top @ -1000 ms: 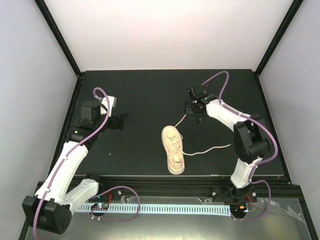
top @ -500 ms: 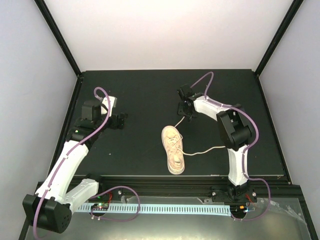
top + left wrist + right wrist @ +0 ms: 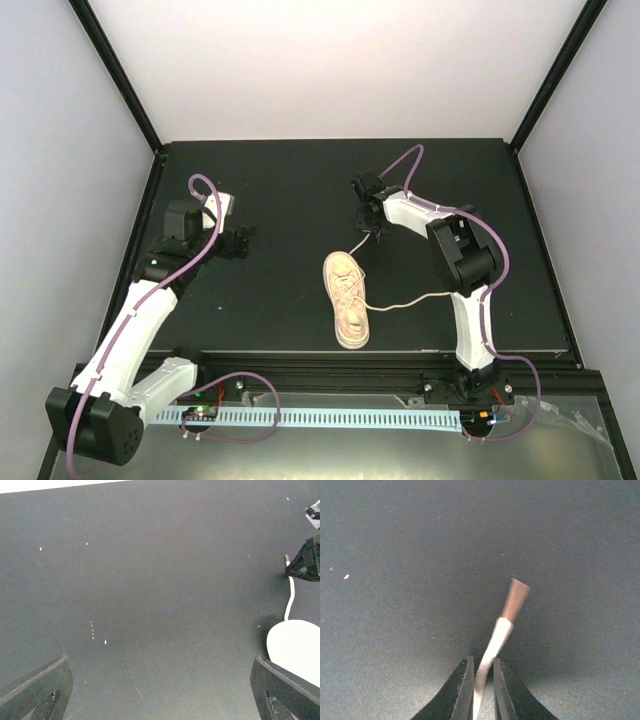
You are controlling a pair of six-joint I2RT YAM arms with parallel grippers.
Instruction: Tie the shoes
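With the shoe lying on the table near its front edge, one lace (just under its brown tip) is pinched by the right gripper, the left gripper is held spread, and the other lace is judged due for grasping next.

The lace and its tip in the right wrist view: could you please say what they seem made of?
Lace: off-white, matte, soft-bending, likely woven textile, though no weave shows. Tip: smooth brownish sleeve, stiffer-looking, probably plastic.
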